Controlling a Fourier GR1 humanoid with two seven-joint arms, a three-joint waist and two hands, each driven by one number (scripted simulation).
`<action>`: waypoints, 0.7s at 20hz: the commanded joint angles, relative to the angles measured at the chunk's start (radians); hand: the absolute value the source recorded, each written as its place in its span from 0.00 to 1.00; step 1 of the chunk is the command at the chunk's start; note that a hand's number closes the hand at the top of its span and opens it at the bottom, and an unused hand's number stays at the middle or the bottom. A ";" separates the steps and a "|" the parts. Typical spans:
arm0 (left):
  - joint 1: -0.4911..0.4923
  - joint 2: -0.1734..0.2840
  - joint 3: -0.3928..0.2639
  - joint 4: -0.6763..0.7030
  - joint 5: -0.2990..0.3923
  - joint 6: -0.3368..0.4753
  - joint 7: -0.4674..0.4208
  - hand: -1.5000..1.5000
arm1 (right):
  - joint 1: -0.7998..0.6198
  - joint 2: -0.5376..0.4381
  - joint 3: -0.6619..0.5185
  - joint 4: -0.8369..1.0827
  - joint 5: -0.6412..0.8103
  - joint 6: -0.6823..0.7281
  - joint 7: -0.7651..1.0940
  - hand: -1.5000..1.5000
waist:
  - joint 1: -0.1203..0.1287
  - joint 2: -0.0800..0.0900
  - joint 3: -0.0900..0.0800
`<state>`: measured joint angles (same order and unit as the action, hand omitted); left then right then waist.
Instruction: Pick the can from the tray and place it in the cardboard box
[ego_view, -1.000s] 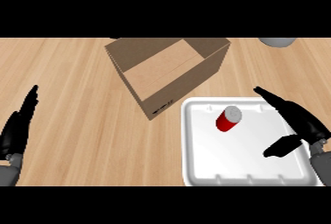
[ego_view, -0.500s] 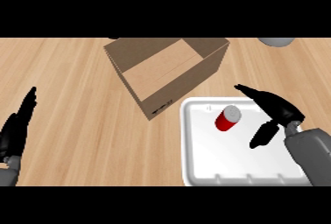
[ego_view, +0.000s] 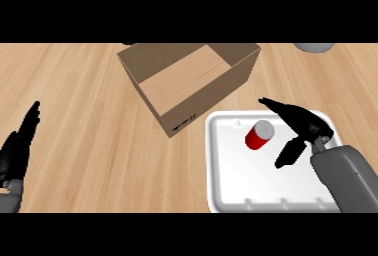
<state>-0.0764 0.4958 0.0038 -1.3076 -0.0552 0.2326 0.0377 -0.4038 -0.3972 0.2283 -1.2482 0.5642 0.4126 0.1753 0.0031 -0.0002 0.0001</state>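
head view, sole entry: the right hand (ego_view: 306, 127), black with a grey forearm, is recorded over the right part of the white square plastic tray (ego_view: 229, 185), having been brought in from the tray's right edge over the last second; its fingers are held straight and spread, the thumb hanging below, nothing gripped. the small red cylindrical can with a silver top (ego_view: 259, 135) is noted just beside the hand's left, apart from fingers and thumb, unmoved since the earlier views. the change is judged to mean that the approach is nearly complete and the grasp not yet begun; the task is taken as early, with lift and carry outstanding. the can is listed as tilted or upright on the tray's upper middle, its pale lid turned toward the viewer, red side below; which of the two cannot be told. the open brown cardboard box (ego_view: 193, 75) is logged up and to the left of the tray, near its corner, walls upright. the left hand (ego_view: 18, 147) is entered at the left edge, resting, fingers straight, as before.
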 joint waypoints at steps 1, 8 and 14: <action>0.003 -0.035 0.027 -0.034 -0.040 -0.011 0.014 0.50 | 0.015 0.038 -0.031 -0.030 0.026 0.030 -0.015 0.00 | -0.001 0.000 0.000; -0.023 -0.031 0.075 -0.013 -0.055 -0.065 0.027 0.50 | 0.036 0.063 -0.057 -0.144 0.012 0.101 -0.014 0.00 | -0.002 -0.001 0.000; -0.033 -0.077 0.087 0.003 -0.094 -0.068 0.025 0.50 | 0.064 0.131 -0.010 -0.147 0.087 0.105 0.022 0.00 | -0.001 0.000 0.000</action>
<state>-0.1002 0.4340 0.0696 -1.3219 -0.1359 0.1761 0.0676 -0.3514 -0.3051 0.1877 -1.4113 0.5970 0.5252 0.1853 0.0010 -0.0012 -0.0003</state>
